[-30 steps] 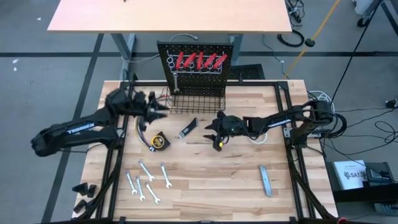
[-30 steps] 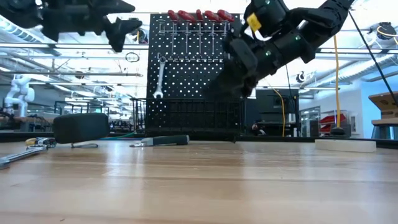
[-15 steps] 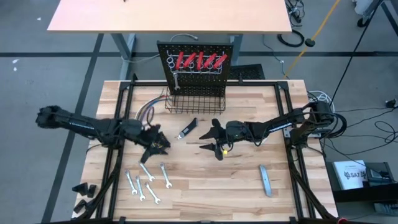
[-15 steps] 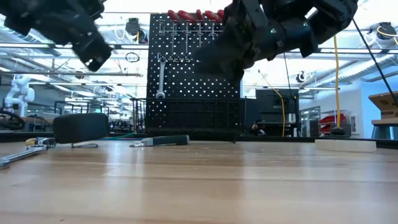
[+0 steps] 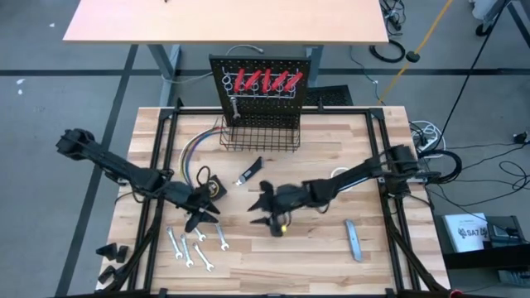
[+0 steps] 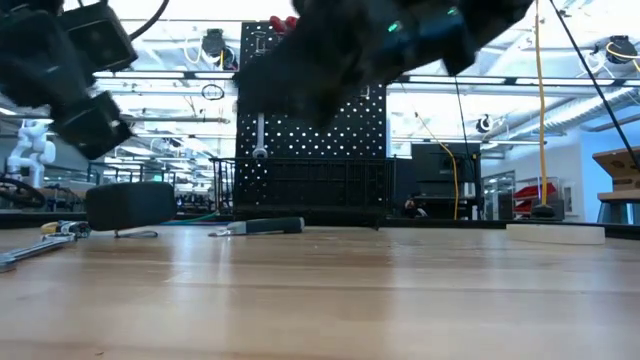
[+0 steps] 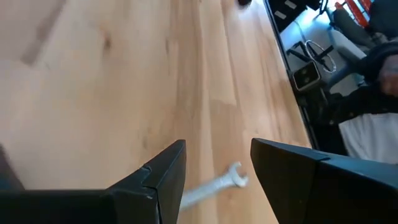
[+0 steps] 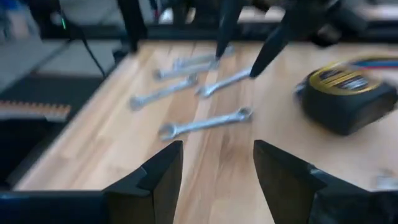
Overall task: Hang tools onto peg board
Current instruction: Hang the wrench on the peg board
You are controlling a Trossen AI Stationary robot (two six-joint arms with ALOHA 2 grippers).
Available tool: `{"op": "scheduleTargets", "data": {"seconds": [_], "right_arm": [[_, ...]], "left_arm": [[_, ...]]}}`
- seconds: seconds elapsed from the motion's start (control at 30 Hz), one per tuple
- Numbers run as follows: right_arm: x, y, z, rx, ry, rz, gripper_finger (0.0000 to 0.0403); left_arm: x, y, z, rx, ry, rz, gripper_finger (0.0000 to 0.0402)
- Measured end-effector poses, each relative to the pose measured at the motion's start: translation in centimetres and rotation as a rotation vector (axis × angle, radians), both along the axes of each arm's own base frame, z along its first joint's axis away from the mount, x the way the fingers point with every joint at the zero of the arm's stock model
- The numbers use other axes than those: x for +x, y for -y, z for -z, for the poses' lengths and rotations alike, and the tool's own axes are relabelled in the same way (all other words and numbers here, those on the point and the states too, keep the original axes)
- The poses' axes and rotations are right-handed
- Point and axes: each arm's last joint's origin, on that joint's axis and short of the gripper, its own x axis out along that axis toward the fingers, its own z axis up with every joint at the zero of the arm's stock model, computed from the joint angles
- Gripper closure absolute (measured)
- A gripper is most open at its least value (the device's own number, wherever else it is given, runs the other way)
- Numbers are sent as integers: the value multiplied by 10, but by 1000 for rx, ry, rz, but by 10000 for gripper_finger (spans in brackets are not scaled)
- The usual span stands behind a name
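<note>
The peg board (image 5: 265, 81) stands upright at the table's far edge, with red-handled tools (image 5: 265, 80) in its ring holders and one wrench (image 5: 234, 106) hanging on it. Several silver wrenches (image 5: 199, 240) lie flat near the near-left edge. My left gripper (image 5: 201, 217) hovers open just above them, and one wrench (image 7: 214, 185) shows between its fingers (image 7: 217, 163). My right gripper (image 5: 259, 209), open (image 8: 217, 163), hangs over mid-table facing the wrenches (image 8: 205, 122). The yellow tape measure (image 5: 214, 186), knife (image 5: 250, 172) and grey bar (image 5: 354, 240) lie on the table.
A black wire basket (image 5: 261, 132) sits at the board's foot, with coloured wires (image 5: 193, 155) left of it. A white tape roll (image 5: 338, 175) lies partly under my right arm. Black frame rails (image 5: 153, 207) run along both table sides. Bare wood lies between the wrenches and the grey bar.
My left gripper has swung from beside the basket toward the near edge and down, and now hangs over the wrenches. My right gripper has moved toward the table's left and near edge, closing on the left gripper. Both stayed open. No tool has moved.
</note>
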Motion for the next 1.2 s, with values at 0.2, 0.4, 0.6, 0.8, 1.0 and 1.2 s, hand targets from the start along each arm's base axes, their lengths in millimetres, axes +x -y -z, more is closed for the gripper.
{"op": "scheduleTargets", "data": {"seconds": [0.2, 0.4, 0.6, 0.8, 1.0, 1.2], "right_arm": [[39, -14, 31, -76, -43, -45, 230], [72, -6, 51, -50, -47, -104, 301], [92, 18, 54, -33, -21, -94, 394], [107, 29, 56, 27, -1, -110, 401], [118, 20, 61, 49, 6, -139, 402], [122, 17, 65, 80, -12, -131, 403]], "left_arm": [[-10, 17, 3, -42, -28, 6, 215], [-19, 30, 5, -89, -71, 27, 215], [-25, 36, 6, -86, -88, 52, 215], [-28, 31, 14, 9, -144, 0, 215], [-29, 30, 15, 43, -139, 3, 215], [-30, 29, 16, 53, -152, 4, 215]]}}
